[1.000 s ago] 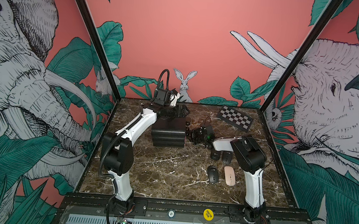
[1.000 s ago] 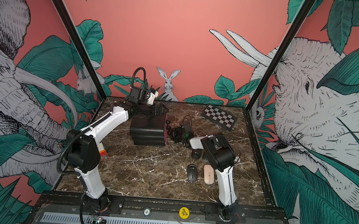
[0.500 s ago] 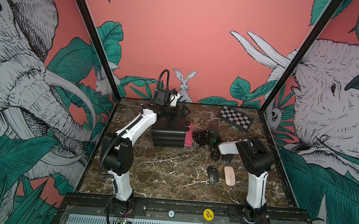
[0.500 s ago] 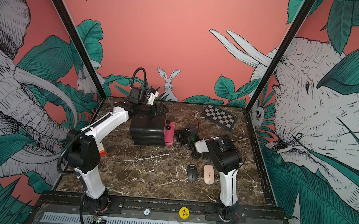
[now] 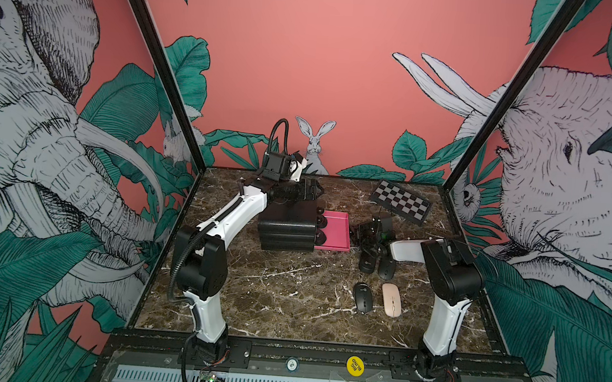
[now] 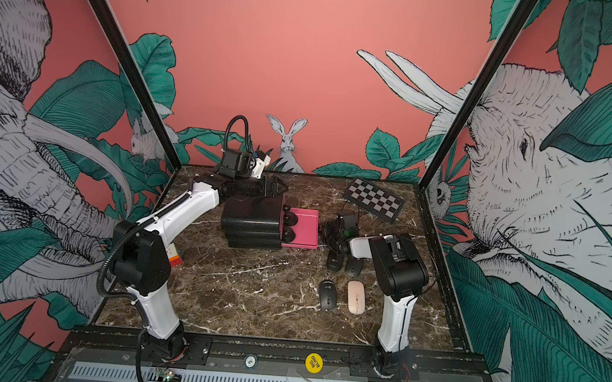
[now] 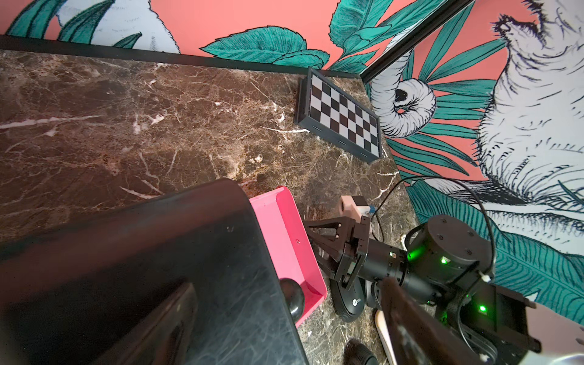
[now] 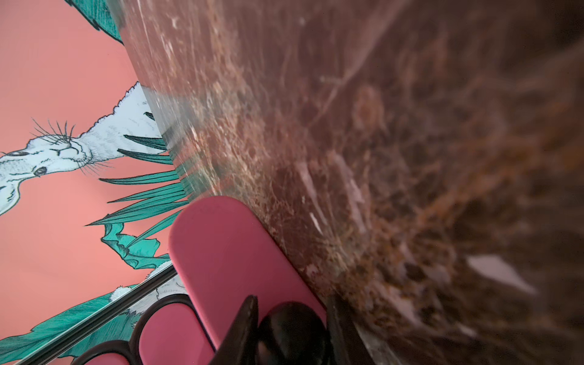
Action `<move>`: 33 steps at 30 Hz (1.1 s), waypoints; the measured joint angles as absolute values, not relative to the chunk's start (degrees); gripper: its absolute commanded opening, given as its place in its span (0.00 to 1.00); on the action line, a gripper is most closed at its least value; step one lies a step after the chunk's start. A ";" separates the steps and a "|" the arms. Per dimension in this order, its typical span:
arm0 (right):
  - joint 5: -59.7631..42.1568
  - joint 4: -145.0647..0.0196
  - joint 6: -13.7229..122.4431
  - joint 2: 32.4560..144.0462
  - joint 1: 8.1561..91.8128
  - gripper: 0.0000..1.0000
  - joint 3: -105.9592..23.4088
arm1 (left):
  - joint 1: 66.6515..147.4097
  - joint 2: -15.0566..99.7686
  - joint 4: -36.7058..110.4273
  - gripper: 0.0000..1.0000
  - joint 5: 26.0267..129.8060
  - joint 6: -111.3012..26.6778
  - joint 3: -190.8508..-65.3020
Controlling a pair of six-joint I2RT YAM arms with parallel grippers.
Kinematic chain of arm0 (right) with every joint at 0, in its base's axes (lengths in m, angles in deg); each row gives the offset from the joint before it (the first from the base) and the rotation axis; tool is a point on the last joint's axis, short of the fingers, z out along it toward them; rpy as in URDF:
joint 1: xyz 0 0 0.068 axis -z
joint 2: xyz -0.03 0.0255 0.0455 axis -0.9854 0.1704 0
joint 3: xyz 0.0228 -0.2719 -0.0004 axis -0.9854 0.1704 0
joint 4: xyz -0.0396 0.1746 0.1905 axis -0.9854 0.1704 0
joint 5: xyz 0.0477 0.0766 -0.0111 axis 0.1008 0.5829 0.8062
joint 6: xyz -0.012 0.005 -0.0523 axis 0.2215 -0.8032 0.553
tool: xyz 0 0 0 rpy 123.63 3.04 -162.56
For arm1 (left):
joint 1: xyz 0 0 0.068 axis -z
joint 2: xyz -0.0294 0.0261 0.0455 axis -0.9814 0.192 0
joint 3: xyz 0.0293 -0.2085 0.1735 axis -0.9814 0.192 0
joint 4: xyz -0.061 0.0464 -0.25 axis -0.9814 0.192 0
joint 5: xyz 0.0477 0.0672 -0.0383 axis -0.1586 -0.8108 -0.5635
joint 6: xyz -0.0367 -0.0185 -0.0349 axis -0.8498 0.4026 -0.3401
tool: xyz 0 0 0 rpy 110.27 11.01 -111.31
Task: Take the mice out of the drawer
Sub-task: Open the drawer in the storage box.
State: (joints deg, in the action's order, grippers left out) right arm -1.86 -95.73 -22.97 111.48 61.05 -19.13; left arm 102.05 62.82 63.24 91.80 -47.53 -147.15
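The black drawer cabinet [image 5: 287, 227] stands at the back middle in both top views. One pink drawer [image 5: 335, 231] is pulled out to the right, and black mice lie in it, by the cabinet. My right gripper [image 8: 290, 316] is shut on that drawer's black knob [image 8: 292, 328]. My left gripper [image 5: 313, 191] lies open on the cabinet top [image 7: 158, 252]. On the table lie three black mice [image 5: 367, 264] [image 5: 387, 267] [image 5: 362, 297] and a pale pink-cream one [image 5: 392, 300], all right of the drawer and under or in front of my right arm [image 6: 395, 264].
A folded chessboard [image 5: 401, 205] lies at the back right. A small orange and white object [image 6: 174, 258] sits behind my left arm's elbow. Two more black knobs [image 5: 321, 221] stick out of the cabinet's right face. Printed walls close in the table.
My right gripper has moved right with the knob in it, and the pink drawer has slid out of the cabinet. The left arm and the mice on the table have stayed put.
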 measured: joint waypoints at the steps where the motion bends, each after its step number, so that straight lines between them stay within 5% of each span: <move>1: -1.82 -95.34 -22.60 111.52 61.31 0.25 -19.33 | 102.05 62.80 63.15 0.94 91.80 -47.55 -147.11; 7: -1.47 -90.14 -18.73 112.29 62.82 0.27 -23.02 | 102.05 62.74 62.95 0.94 91.80 -47.55 -146.96; 14: -1.60 -87.87 -16.48 112.90 63.28 0.47 -24.92 | 102.05 62.74 62.89 0.94 91.82 -47.55 -146.94; 21: -2.26 -84.65 -12.87 111.72 63.96 0.55 -25.60 | 102.05 62.74 62.87 0.94 91.82 -47.55 -146.94; 33: -1.38 -57.20 27.98 104.20 64.18 0.69 -40.81 | 102.05 62.74 62.89 0.94 91.82 -47.16 -146.94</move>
State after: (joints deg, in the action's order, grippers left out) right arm -1.38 -57.20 27.98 104.20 64.18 -40.81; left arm 102.05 62.74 62.89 91.82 -47.16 -146.93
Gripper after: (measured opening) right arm 0.683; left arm 0.938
